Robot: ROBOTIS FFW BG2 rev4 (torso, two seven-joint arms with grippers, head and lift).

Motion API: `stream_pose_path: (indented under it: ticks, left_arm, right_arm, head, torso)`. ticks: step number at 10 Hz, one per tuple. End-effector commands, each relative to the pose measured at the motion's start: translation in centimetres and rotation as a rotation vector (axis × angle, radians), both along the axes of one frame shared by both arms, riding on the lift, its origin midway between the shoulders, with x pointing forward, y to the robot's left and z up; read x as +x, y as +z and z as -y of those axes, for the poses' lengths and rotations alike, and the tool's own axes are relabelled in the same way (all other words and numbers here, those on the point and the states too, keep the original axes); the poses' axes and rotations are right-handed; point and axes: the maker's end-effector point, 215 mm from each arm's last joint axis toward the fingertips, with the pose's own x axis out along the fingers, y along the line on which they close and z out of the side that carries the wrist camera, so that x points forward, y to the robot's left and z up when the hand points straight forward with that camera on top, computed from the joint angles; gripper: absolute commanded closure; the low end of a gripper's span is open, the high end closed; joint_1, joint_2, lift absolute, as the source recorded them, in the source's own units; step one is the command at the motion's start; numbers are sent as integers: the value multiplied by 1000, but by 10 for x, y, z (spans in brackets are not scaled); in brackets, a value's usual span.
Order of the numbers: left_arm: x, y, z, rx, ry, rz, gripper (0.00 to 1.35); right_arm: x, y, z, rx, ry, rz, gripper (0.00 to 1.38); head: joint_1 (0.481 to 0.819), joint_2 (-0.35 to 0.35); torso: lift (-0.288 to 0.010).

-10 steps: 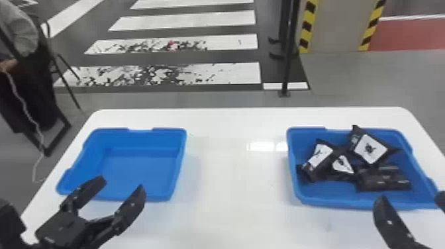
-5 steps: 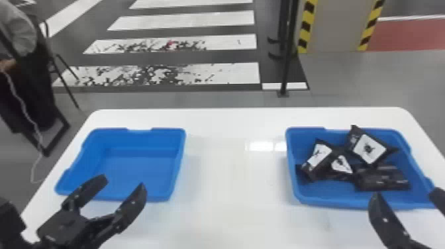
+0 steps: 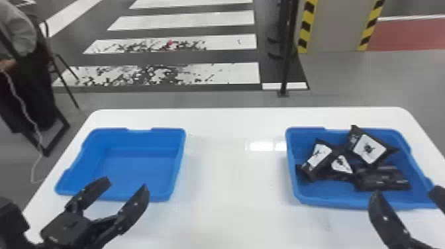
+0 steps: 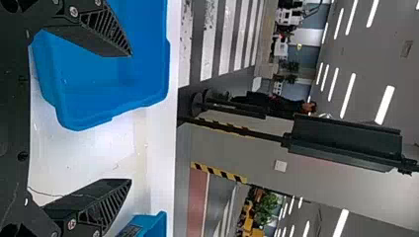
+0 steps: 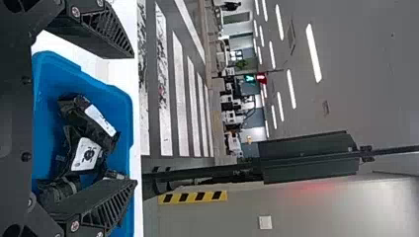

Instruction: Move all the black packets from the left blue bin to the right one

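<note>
Head view: see nearest black packet [image 3: 380, 178] lying left to right, facing unclear; find left gripper [image 3: 125, 184] and cut-off right gripper [image 3: 406, 192] with jaws apart.

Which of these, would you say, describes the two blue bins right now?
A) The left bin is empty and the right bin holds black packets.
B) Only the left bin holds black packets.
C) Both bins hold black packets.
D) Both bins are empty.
A: the left bin shows a bare blue floor, while several black packets lie in the right bin.
</note>
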Motion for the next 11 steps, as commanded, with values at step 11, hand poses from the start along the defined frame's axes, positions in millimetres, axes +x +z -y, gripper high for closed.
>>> stream_pose_path:
  ticks: [11]
  left_arm:
    - [4, 10, 3, -24, -7, 27, 137]
  right_arm:
    - [2, 17, -9, 13, 18, 32, 128]
  head:
    - [695, 110]
  torso:
    - [-154]
